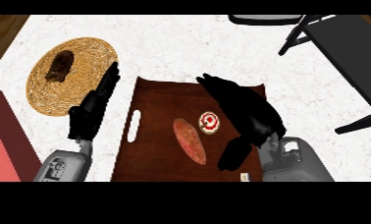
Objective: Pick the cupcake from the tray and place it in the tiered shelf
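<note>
- Dark brown wooden tray (156,134) with a slot handle on its left side lies near the front edge of the white speckled counter (188,41), about mid-width.
- A small round cupcake with white icing and a red swirl (209,121) sits on the tray, right of its centre.
- Just left of the cupcake, a long reddish sweet potato lies on the tray, running toward the tray's front edge; the two are close, and whether they touch cannot be told.
- The right hand (243,110) hovers over the tray's right half, fingers spread and reaching toward the middle of the tray's back edge, thumb (232,153) hanging down near the front edge. It holds nothing; the cupcake is just left of its palm.
- The left hand (92,107) rests open off the tray's left edge, fingers straight and pointing toward the back.
- A round woven straw mat (83,56) lies near the counter's left edge with a dark brown lump (59,66) on it.
- A dark grey tiered shelf on black legs (337,46) stands at the counter's back right corner, well apart from the tray.
</note>
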{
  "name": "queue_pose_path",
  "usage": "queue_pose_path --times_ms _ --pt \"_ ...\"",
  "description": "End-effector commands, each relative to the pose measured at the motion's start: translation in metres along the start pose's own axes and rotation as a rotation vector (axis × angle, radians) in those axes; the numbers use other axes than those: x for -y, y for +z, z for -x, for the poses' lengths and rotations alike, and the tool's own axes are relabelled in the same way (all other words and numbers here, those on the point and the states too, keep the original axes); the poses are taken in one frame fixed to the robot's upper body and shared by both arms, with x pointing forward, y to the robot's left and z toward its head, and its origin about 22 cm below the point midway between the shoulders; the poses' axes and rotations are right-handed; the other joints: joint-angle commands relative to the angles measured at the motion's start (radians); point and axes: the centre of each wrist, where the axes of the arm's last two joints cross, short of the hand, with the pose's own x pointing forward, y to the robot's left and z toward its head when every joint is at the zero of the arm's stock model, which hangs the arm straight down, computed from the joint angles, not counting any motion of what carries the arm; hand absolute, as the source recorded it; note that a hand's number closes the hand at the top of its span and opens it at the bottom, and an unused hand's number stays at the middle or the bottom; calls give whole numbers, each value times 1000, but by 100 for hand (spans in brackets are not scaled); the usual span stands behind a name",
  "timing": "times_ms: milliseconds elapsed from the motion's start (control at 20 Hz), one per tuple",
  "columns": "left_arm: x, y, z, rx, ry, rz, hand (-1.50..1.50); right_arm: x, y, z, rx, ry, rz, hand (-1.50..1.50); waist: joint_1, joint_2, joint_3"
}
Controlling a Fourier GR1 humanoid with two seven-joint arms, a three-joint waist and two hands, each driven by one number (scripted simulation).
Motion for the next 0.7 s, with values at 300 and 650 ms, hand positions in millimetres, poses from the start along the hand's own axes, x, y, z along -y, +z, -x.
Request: queue_pose_path --times_ms 300,650 --pt "4 1 -1 4 -3 11 0 -18 -22 16 -28 50 -34 -150 0 0 0" --pt "3 -10 -8 -4 3 0 0 -23 -36 14 -51 72 -13 -150 0 1 0"
